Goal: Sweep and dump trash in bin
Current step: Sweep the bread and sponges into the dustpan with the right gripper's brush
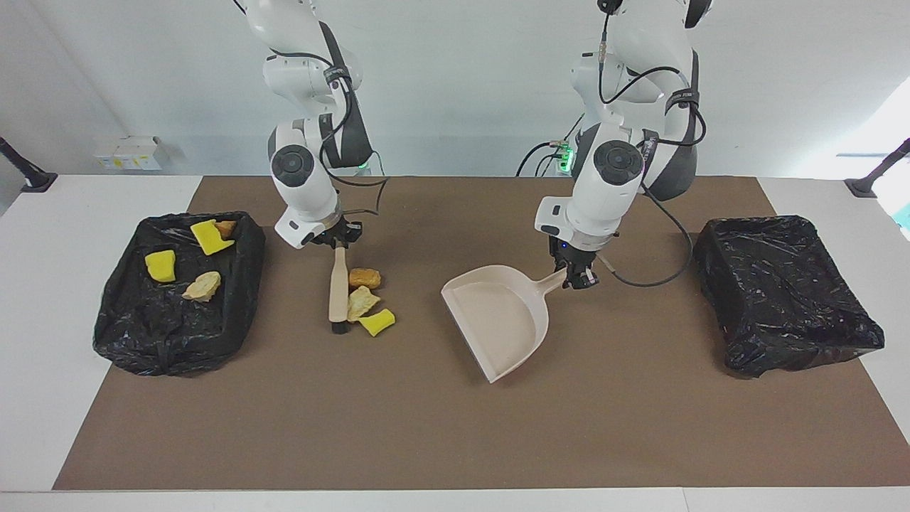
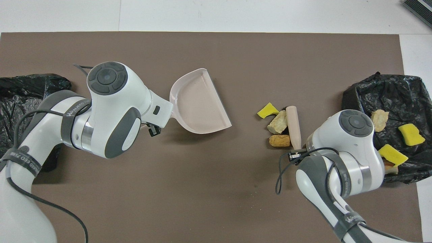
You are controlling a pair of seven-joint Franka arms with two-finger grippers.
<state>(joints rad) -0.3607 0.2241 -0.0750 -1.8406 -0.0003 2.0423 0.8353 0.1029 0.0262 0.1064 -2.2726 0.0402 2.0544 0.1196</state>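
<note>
Three pieces of trash lie bunched on the brown mat: an orange-brown chunk (image 1: 365, 277) (image 2: 279, 140), a tan chunk (image 1: 361, 302) (image 2: 277, 123) and a yellow sponge piece (image 1: 377, 322) (image 2: 267, 110). A wooden-handled brush (image 1: 338, 288) (image 2: 293, 125) rests against them on the side toward the right arm's end, with my right gripper (image 1: 340, 240) (image 2: 297, 152) shut on its handle end. My left gripper (image 1: 577, 274) (image 2: 152, 123) is shut on the handle of the beige dustpan (image 1: 498, 323) (image 2: 199, 103). The pan's mouth faces the scraps across a gap of bare mat.
A black-bagged bin (image 1: 121, 334) (image 2: 388, 91) at the right arm's end holds several yellow and tan scraps. A second black-bagged bin (image 1: 782, 299) (image 2: 23, 111) stands at the left arm's end. The brown mat (image 1: 455, 441) covers the middle of the white table.
</note>
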